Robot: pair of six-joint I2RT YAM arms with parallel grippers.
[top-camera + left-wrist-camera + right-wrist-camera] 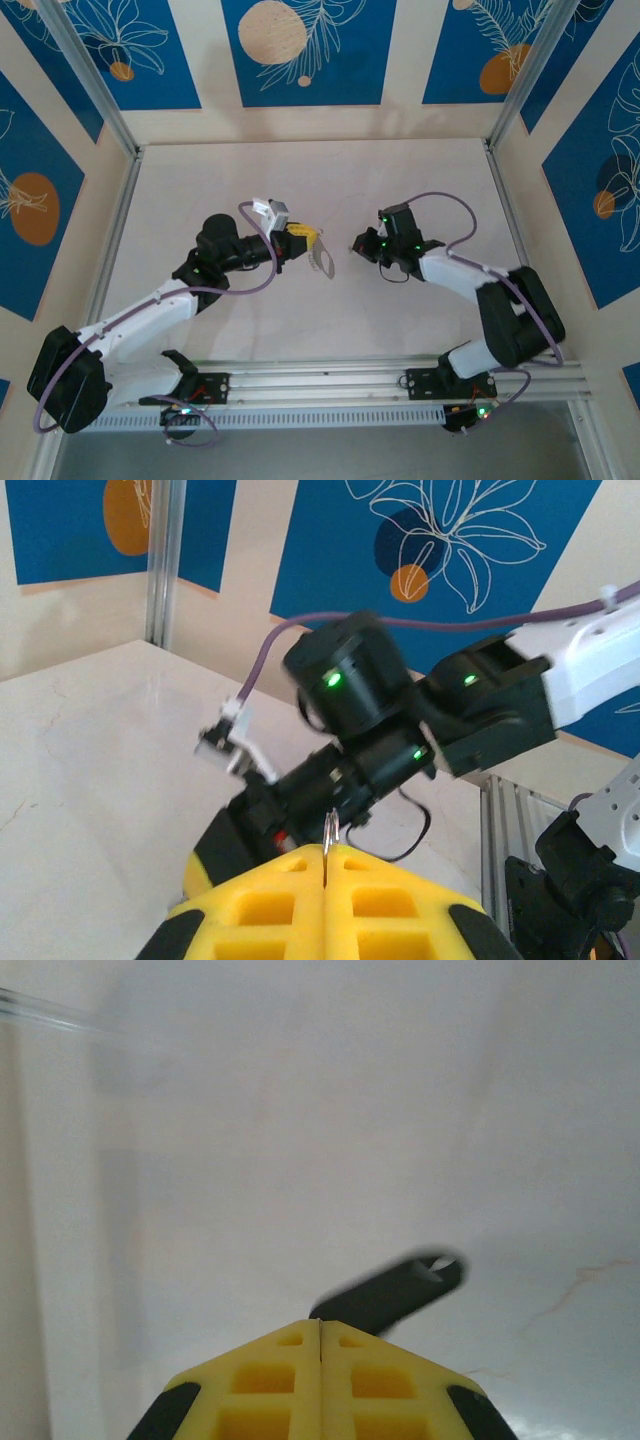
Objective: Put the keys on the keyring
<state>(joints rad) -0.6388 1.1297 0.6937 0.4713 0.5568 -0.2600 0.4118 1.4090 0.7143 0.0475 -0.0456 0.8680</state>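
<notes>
Right now my left gripper is clenched on the keyring. In the left wrist view the yellow pads sit flat together, and only a thin sliver of metal stands up out of the seam between them. From above, the grey loop sticks out past those fingertips toward the middle of the table. I judge that is the reason for the hold: a ring pinned at one edge leaves the rest of its wire open to the other arm.

My right gripper is squeezed shut too, and a small dark oblong key juts past its tips at a slant, pale at the far end. It looks pinched by its near end, though the spot where the pads bite is hidden. Held that way, the pale end is left bare for threading.

In the overhead view the two grippers point at each other, tip toward tip, near but apart, and the key is not yet on the loop. I reckon the hard part is lining up that pale end with the wire. Gripped so near its end, the key could twist in my pads when it meets the ring
</notes>
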